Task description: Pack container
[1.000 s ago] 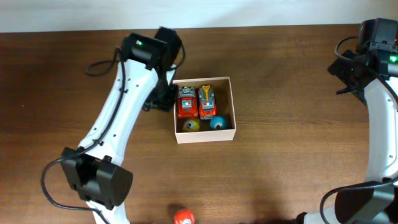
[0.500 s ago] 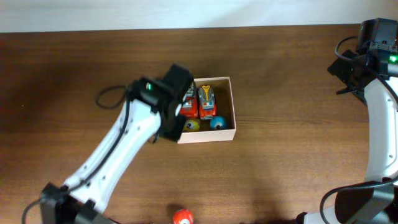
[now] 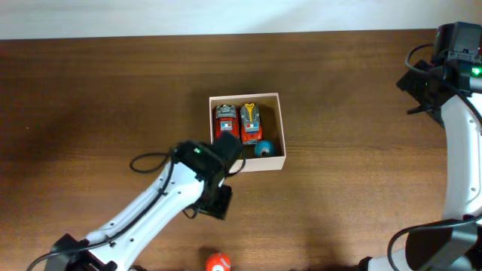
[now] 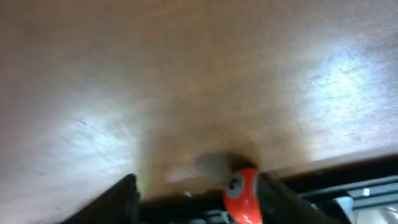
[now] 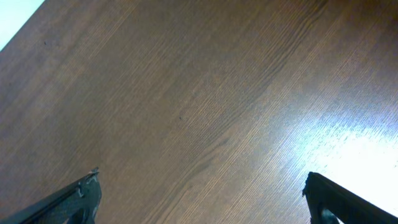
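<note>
A: What's nearest the robot?

B: A small red toy (image 3: 218, 263) with a white patch, right at the near edge of the table (image 3: 90, 98). It sits alone, nothing touching it.

A: And the left side?

B: The left arm (image 3: 151, 207) runs up diagonally from the near-left corner. Its wrist is just short of the container and overlaps the near-left corner from above. Contact: cannot tell.

A: Left pincer?

B: The left pincer (image 4: 199, 180) has its fingers apart and nothing between them. The wrist view is blurred. It shows bare wood ahead, with the red toy low in frame, by the table edge.

A: Where's the container?

B: The container (image 3: 260, 162) is mid-table, a little left of centre. It stands upright with the top open, white walls outside and tan inside.

A: Contents?

B: Two red-orange trucks stand side by side in the far half, the left truck (image 3: 225, 123) and the right truck (image 3: 251, 123), touching or nearly so. A blue ball (image 3: 262, 148) sits in the near-right corner, just in front of the right truck. The near-left corner is hidden under the wrist.

A: Right side?

B: The right arm (image 3: 459, 135) stands along the right edge, its head at the far-right corner, well apart from the container. The right pincer (image 5: 202, 179) is spread wide, with only bare wood grain below it.
</note>
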Controlling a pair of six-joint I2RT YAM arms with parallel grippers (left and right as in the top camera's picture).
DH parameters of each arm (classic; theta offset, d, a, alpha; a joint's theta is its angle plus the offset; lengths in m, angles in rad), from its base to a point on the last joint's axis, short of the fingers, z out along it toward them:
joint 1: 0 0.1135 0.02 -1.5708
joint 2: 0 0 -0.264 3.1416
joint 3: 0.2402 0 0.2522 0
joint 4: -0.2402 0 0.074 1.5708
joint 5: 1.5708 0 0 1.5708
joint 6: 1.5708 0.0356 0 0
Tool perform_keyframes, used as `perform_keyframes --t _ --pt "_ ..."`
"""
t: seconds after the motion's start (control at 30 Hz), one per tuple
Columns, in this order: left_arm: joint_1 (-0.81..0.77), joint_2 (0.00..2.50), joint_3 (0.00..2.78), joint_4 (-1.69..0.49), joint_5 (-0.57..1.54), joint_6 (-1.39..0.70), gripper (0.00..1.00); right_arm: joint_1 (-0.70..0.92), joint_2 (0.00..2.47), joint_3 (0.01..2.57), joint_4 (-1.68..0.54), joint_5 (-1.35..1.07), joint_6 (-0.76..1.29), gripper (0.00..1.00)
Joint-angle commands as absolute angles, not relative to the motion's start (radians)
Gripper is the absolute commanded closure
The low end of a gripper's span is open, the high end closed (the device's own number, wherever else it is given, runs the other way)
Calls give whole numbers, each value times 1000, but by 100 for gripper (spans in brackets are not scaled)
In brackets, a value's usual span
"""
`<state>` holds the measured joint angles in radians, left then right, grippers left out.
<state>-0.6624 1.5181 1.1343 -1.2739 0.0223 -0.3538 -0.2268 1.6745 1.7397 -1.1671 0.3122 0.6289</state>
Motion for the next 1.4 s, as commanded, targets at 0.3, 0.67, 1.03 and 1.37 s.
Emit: perform_keyframes --t 0.3,0.67,1.03,1.37 --pt "-852 1494 1005 -1275 175 -533 31 -229 1658 1757 -1167 314 636 1" --pt "-923 1494 903 -1225 192 -594 30 -229 1658 1757 -1167 314 636 1" --pt "-923 1494 830 -1180 288 -497 30 -229 1658 1757 -1167 314 636 1" --pt "-923 1494 816 -1164 383 -386 29 -229 1658 1757 -1167 314 636 1"
